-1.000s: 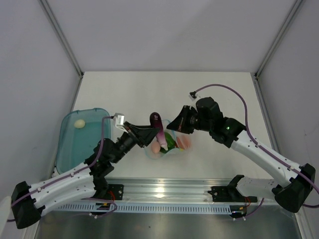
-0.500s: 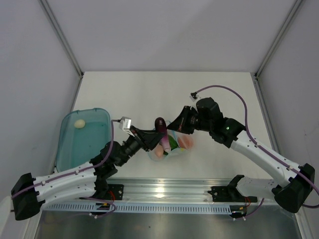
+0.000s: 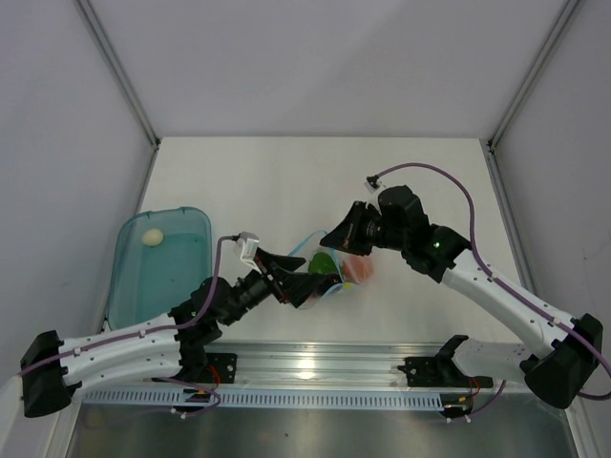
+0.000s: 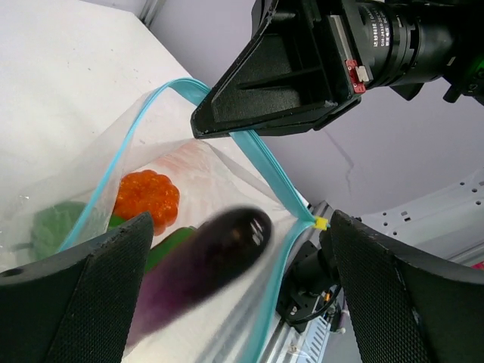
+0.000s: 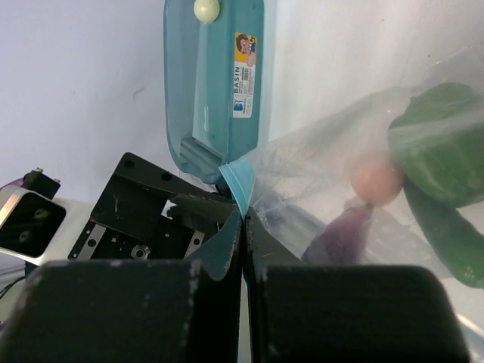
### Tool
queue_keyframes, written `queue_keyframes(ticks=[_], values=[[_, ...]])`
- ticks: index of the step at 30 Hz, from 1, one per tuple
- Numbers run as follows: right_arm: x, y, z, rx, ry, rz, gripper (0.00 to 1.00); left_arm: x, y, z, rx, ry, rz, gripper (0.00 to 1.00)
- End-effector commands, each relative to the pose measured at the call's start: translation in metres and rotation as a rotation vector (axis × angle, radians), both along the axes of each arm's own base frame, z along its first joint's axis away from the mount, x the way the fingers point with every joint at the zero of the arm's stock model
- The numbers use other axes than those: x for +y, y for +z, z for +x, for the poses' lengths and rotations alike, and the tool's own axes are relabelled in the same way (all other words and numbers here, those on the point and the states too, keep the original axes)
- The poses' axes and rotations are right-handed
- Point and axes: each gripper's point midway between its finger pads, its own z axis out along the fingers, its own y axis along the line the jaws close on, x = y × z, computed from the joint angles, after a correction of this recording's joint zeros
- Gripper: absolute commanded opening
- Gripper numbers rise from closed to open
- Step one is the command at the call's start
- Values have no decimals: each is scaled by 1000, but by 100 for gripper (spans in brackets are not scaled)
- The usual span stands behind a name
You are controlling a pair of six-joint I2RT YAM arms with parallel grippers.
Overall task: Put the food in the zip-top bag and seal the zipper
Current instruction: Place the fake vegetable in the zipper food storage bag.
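Now, mid-frame: right gripper [image 5: 243, 224] clenched on bag [image 4: 215, 172] zipper [image 4: 272, 178]; left gripper [image 3: 305, 279] released, blurred eggplant [image 4: 204, 261] in bag mouth.

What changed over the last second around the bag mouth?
The left gripper lowered the purple eggplant into the mouth of the zip-top bag and let go. The right gripper kept pinching the zipper; the egg stayed in the teal tray.

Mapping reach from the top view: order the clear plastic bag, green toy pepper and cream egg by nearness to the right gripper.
1. Clear plastic bag: pinched by the right gripper.
2. Green toy pepper: inside the bag.
3. Cream egg: far left, in teal tray.
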Motion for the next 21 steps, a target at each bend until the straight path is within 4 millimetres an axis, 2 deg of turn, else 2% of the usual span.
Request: queue_keyframes(ticks=[1,6,13,16,17,18,19,20,21], values=[[2,23,-1,-50,14,66,0,5,10,-1,-26,12,-11,100],[0,21,-2,-50,14,62,0,12,20,-1,-71,27,6,99],[-4,19,-4,-61,19,42,0,35,34,7,-64,124,44,100],[-6,15,-6,-73,39,11,0,55,48,15,-31,213,45,99],[-6,13,-6,-73,46,-2,0,62,47,18,-14,251,59,99],[-7,11,-6,-77,50,-13,0,77,34,24,19,324,121,100],[-9,7,-8,-77,61,-34,0,88,52,27,20,365,104,99],[-10,5,-8,-78,61,-44,0,97,50,29,34,403,131,99],[-12,3,-9,-79,61,-52,0,111,36,34,65,471,205,100]])
